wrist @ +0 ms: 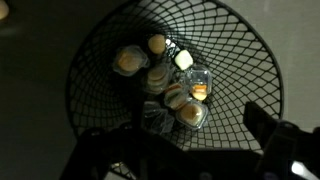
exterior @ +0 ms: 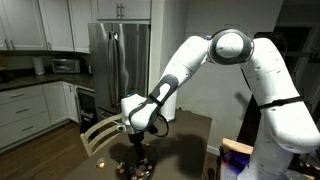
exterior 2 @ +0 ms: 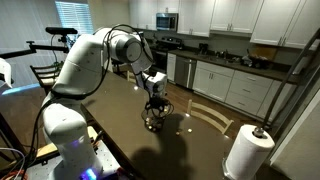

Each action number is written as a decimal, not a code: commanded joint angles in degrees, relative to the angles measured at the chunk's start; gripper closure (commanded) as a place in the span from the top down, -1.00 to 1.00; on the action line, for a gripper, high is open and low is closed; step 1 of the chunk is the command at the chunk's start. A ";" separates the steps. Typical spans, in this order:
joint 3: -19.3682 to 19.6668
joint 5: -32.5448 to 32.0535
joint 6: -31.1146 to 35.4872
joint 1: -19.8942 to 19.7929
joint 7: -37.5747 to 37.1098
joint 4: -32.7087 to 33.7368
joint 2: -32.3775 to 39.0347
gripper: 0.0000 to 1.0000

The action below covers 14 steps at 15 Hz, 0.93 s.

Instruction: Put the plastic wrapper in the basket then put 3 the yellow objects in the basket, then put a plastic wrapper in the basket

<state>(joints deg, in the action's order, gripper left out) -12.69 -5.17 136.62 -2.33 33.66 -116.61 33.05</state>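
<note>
Closest to my lens is my own claw (wrist: 185, 165), jaws spread wide with nothing between them, hanging just above the basket (wrist: 90, 60). It stands on the dark tabletop (exterior: 190, 130), toward the edge by the wooden chair (exterior: 100, 130). Inside lie crinkled plastic wrappers (wrist: 197, 85) and the yellow objects (wrist: 127, 62) — all clustered at the bottom. Wrappers I judge feather-light, slippery and springy — pinch a fold. Yellow pieces look small, round and apt to roll; grip across the middle.

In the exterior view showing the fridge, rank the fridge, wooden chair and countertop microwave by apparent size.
1. Fridge
2. Chair, which stands nearer the camera, so its real size against the others is unsure
3. Microwave
</note>
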 commanded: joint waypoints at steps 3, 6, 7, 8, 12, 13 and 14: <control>3.52 -6.55 3.01 3.96 -2.36 -1.12 -5.92 1.00; 5.12 -10.83 4.45 5.81 -3.96 -1.65 -8.20 1.00; 5.53 -11.99 4.99 6.29 -4.63 -1.78 -8.79 1.00; 5.81 -12.92 5.21 6.65 -5.28 -1.81 -9.24 1.00; 5.08 -12.16 3.65 6.22 -3.91 0.33 -7.92 1.00; 5.07 -12.16 3.64 6.22 -3.91 0.33 -7.86 1.00; 5.07 -12.16 3.64 6.21 -3.91 0.33 -7.76 1.00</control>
